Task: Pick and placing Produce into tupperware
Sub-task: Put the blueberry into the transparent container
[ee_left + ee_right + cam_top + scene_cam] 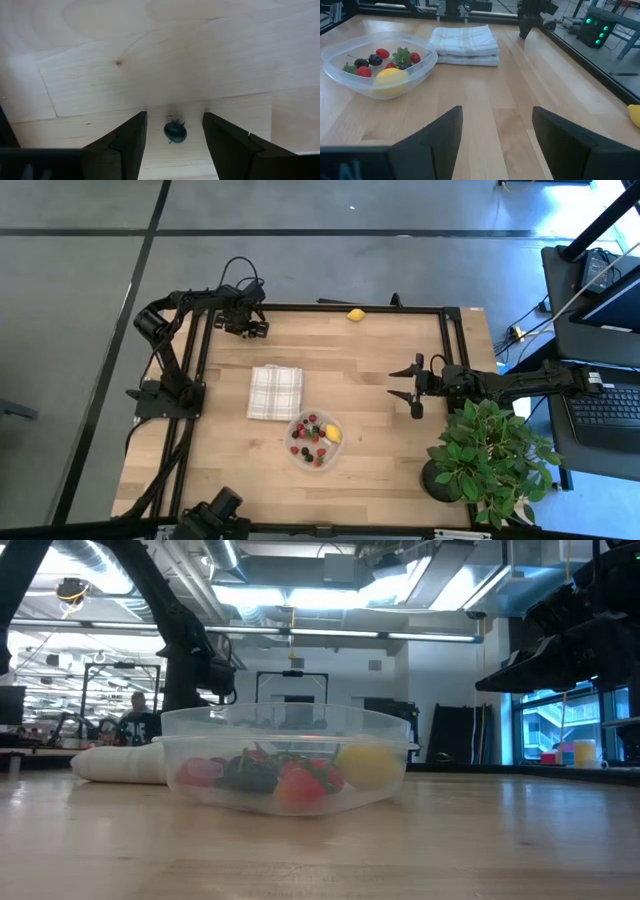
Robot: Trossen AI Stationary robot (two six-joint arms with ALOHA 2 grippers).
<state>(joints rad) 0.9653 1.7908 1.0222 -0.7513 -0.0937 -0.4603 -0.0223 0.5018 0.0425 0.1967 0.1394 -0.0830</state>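
I have the left gripper (247,327) down at the bench's (380,410) far edge, near its left corner, fingers (125,145) spread fairly wide around a small dark berry (175,131) that lies on the wood between them, touching neither finger. From above, the berry itself is hidden under the gripper.

My right gripper (412,392) hangs over the right half of the bench, opened wide and holding nothing, its fingers (440,140) pointed toward the tub (316,440).

The tub sits near the middle of the bench, toward the near edge, just beside the folded cloth (274,392). Inside it I see red and dark berries (375,60) and one lemon (390,80) against the wall nearest the right arm.

A second lemon (356,314) lies at the far edge, well apart from the tub. A plant (485,450) stands at the right near corner.
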